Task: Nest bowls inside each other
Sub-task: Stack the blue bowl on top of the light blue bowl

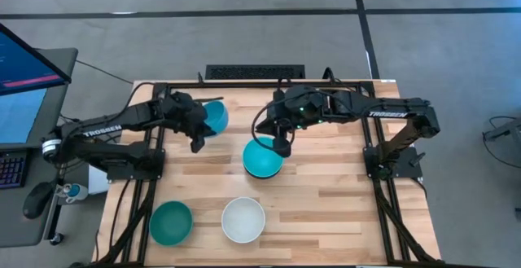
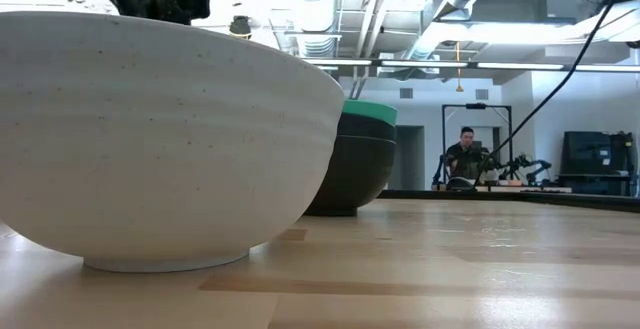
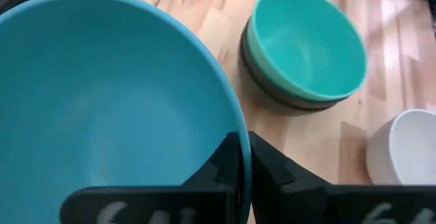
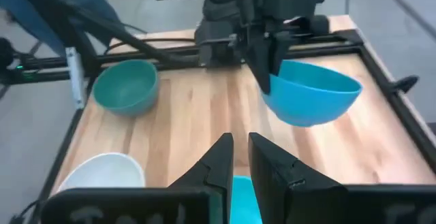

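Observation:
My left gripper (image 3: 243, 149) is shut on a bright cyan-blue bowl (image 1: 215, 117) at the table's far left. A second cyan-blue bowl (image 1: 262, 160) sits nested in a dark bowl at the table's middle. My right gripper (image 4: 240, 146) hovers over this bowl's far right rim, its fingers a narrow gap apart. The cyan shows through that gap. A teal-green bowl (image 3: 304, 41) sits on the table at the near left. A white bowl (image 1: 243, 220) stands beside that bowl. My left gripper holds the cyan-blue bowl by its rim (image 3: 238, 118), one finger (image 3: 221, 166) inside the bowl and the other outside. The fingers come from above, pointing down (image 4: 267, 60). The bowl hangs lifted clear of the table, slightly tilted (image 4: 312, 94).
A black frame (image 1: 244, 85) runs along the table's far edge and both sides, with the arm bases mounted on it. Bare wood lies between the middle bowl and the near bowls and over the right half. A monitor stands off the table's left, and a person sits far behind.

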`<state>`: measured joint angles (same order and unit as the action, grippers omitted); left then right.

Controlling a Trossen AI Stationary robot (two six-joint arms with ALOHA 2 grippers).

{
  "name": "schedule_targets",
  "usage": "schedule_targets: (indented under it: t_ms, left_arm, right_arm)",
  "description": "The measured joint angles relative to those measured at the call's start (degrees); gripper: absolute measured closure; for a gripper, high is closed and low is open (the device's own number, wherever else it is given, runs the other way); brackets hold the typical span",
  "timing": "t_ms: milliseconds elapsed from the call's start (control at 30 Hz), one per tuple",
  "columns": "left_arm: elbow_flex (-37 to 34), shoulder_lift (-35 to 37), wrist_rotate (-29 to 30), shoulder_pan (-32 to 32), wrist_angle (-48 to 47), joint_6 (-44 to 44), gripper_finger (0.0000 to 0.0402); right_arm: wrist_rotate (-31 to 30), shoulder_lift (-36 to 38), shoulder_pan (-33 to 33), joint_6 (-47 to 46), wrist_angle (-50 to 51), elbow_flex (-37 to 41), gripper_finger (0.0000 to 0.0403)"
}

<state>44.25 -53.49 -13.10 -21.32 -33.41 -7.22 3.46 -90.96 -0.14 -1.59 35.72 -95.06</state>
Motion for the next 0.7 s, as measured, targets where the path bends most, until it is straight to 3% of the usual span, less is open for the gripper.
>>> schedule_targets:
  t_ms: [367, 567, 700]
  left_arm:
    - [0.0, 0.0, 1.6, 2.8, 1.6, -2.1, 0.0401]
    - [0.4, 0.0, 1.4, 2.8, 9.0, -3.0, 0.0401]
    - [4.5, -1.3, 1.4, 3.5, 6.5, -2.6, 0.0401]
  right_arm:
    - [2.4, 10.0, -1.0, -0.1, 6.2, 1.5, 0.0334]
    - [2.5, 20.4, -1.1, -4.2, -11.3, 20.0, 0.0334]
    - [2.5, 27.5, -1.1, -8.4, -24.9, 34.8, 0.0334]
